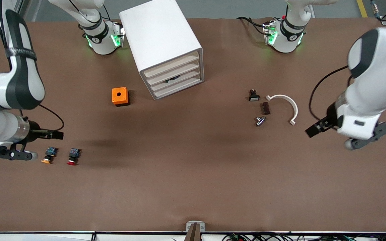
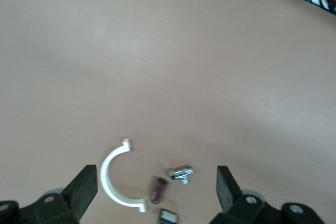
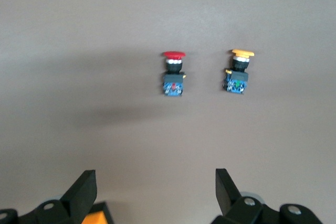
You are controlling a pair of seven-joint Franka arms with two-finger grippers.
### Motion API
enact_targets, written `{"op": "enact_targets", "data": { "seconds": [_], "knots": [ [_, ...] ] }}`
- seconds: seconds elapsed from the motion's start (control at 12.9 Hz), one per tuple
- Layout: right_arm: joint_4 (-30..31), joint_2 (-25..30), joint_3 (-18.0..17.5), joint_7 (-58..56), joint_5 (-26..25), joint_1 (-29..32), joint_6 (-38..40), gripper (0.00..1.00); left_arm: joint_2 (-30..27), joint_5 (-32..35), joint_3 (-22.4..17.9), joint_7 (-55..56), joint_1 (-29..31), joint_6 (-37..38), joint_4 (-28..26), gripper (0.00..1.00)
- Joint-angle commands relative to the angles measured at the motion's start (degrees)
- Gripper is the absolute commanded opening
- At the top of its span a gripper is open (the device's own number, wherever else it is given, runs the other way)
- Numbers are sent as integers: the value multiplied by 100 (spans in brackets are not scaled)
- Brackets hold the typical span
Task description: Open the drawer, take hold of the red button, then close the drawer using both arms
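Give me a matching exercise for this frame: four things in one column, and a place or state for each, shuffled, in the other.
Things:
1. red button
2. orange cube
3. white arc
4. cabinet

Places or states:
A. toward the left arm's end of the table, beside small dark and metal parts
B. lying on the table beside the orange-capped button
C. all the drawers look shut
D. beside the cabinet, toward the right arm's end

Pairs: 1-B, 2-D, 3-A, 4-C
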State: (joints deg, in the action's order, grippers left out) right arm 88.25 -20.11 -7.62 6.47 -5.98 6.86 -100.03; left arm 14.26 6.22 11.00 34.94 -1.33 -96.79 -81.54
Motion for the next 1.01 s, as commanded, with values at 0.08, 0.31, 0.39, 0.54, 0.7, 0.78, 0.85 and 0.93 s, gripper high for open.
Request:
{"op": "enact_targets", "data": {
  "seconds": [0.08, 0.31, 0.39, 0.54, 0.7, 0.78, 0.85, 0.93],
  "knots": [
    [157, 989, -344, 100, -18, -26, 449, 100, -1002, -24, 43, -1197, 290, 485, -546, 100],
    [79, 1123, -345, 21, 0, 17, 528, 100, -1583, -94, -299, -2375, 282, 670, -880, 100],
    [-113, 1106, -319, -145, -9, 26, 537, 100, -1759, -94, -309, -2526, 282, 705, -1029, 100],
    [-317, 1070, -293, -645, -18, 70, 668, 100, -2136, -94, -335, -2755, 308, 705, -1372, 100],
    [-396, 1053, -301, -700, 0, 193, 756, 100, -2349, -260, -449, -2773, 247, 705, -1540, 100],
    [-405, 1053, -301, -700, 0, 202, 757, 100, -2358, -479, -467, -2773, 264, 740, -1532, 100],
    [-449, 1044, -301, -700, 17, 211, 765, 100, -2349, -594, -476, -2782, 299, 758, -1532, 100],
    [-493, 1009, -284, -700, 305, 298, 765, 100, -2349, -613, -458, -2782, 300, 802, -1541, 100]
  ]
}}
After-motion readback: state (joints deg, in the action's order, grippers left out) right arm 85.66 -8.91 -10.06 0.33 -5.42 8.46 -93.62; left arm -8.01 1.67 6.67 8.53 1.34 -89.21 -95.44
